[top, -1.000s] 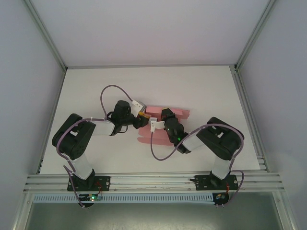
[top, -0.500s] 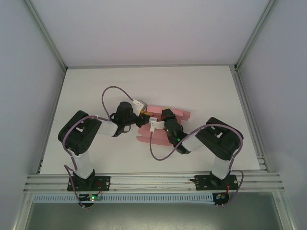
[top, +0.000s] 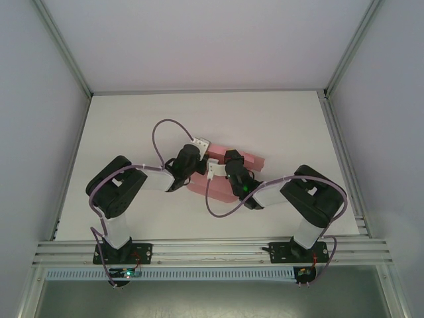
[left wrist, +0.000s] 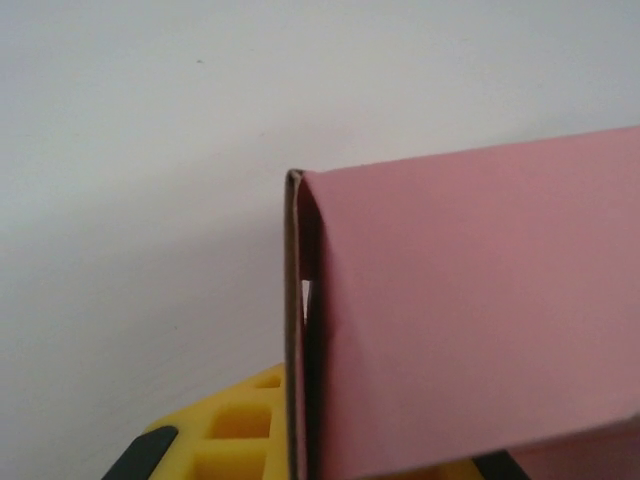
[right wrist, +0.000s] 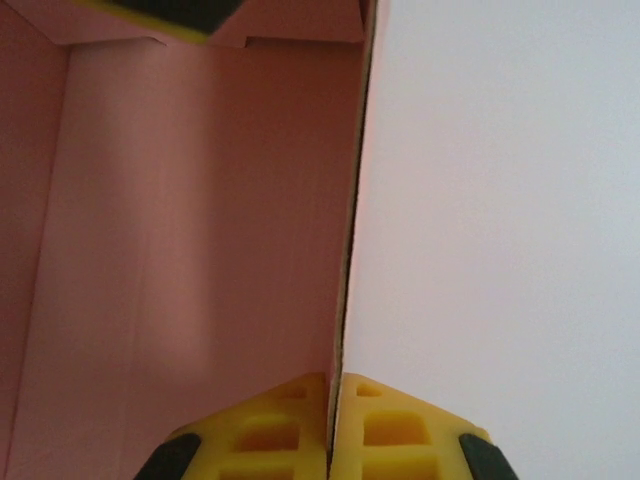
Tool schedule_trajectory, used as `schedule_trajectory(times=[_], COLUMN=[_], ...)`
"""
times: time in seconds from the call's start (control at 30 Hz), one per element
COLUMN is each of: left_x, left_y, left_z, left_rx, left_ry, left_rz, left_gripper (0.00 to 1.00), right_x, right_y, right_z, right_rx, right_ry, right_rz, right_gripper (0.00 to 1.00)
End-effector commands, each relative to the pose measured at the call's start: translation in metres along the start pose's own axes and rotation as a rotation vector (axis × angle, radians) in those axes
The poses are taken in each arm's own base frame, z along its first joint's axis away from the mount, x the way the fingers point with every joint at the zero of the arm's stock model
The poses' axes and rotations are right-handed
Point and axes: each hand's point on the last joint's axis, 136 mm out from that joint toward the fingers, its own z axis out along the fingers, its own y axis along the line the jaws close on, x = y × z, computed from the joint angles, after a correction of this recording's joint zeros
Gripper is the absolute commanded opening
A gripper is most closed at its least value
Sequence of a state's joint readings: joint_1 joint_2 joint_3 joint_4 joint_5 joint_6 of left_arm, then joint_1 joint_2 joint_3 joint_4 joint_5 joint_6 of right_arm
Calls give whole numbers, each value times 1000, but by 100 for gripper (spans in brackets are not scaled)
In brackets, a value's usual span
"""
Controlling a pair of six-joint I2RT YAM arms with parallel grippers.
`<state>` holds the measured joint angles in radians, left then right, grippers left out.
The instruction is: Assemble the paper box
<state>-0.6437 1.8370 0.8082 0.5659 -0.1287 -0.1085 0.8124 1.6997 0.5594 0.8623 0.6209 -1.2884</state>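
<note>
The pink paper box sits at the middle of the table, partly folded, between both grippers. My left gripper comes in from the left. In the left wrist view a doubled pink wall stands upright between its jaws; the left gripper is shut on it, and one yellow pad shows beside the wall's edge. My right gripper reaches in from the right. The right gripper is shut on a thin upright wall of the paper box, its yellow pads pressed on either side.
White table inside a frame with grey walls. An aluminium rail runs along the near edge by the arm bases. Purple cables loop over both arms.
My left arm has swung right to the box and its jaws have closed on a wall. The box's left part has shifted and folded up. The right gripper keeps its grip.
</note>
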Motion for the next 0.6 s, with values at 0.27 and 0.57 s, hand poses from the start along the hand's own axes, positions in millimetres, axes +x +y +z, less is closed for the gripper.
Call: schedule_trajectory(times=[0.27, 0.57], left_x=[24, 44], left_y=[78, 55], left_z=[-3, 10], left_rx=[-667, -468], left_ry=[44, 123], left_rz=[-81, -115], left_gripper=[0, 6], right_x=[-11, -8], right_y=[84, 82], right_z=[-23, -21], right_rx=[-343, -359], right_ry=[-135, -129], right_rz=[-64, -21], right_gripper=[0, 0])
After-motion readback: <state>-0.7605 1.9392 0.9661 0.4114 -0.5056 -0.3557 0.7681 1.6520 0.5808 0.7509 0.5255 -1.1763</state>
